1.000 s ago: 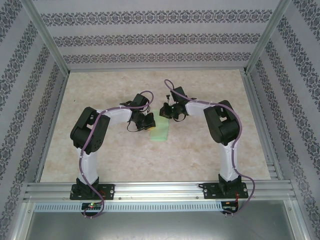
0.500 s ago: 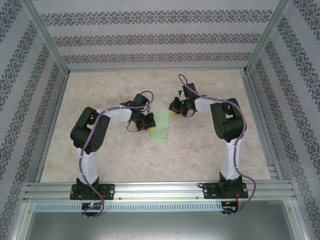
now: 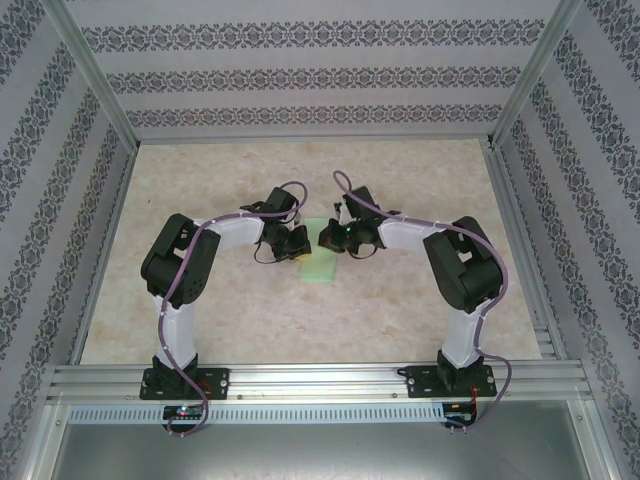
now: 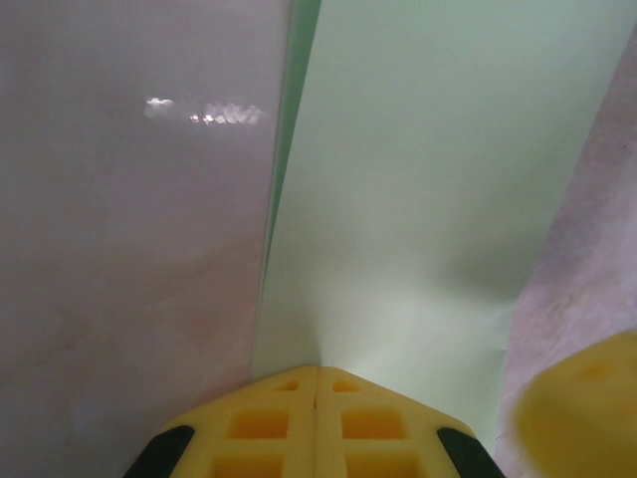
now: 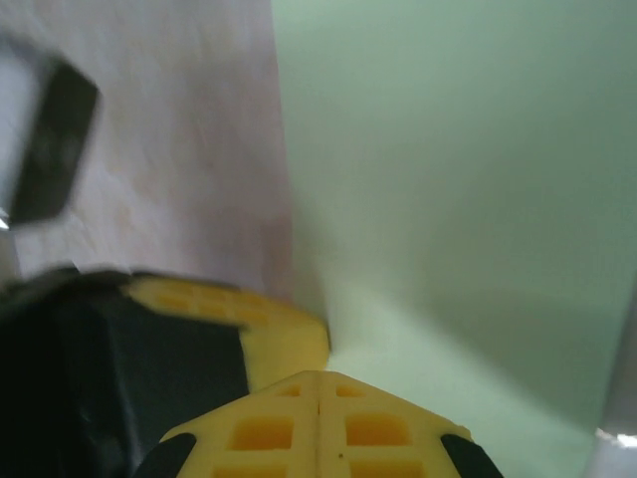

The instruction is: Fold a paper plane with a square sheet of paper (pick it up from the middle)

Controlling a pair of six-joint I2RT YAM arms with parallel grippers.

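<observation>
Marbled beige table is carrying the pale green sheet of paper, which is lying flat at mid-table as a narrow folded strip. Left gripper and right gripper are pressing fully closed tips onto it from either side, apparently pinching nothing. The sheet is looking light, limp, slippery and easily creased; a gentle pinch at mid-edge is probably suiting it best.
</observation>
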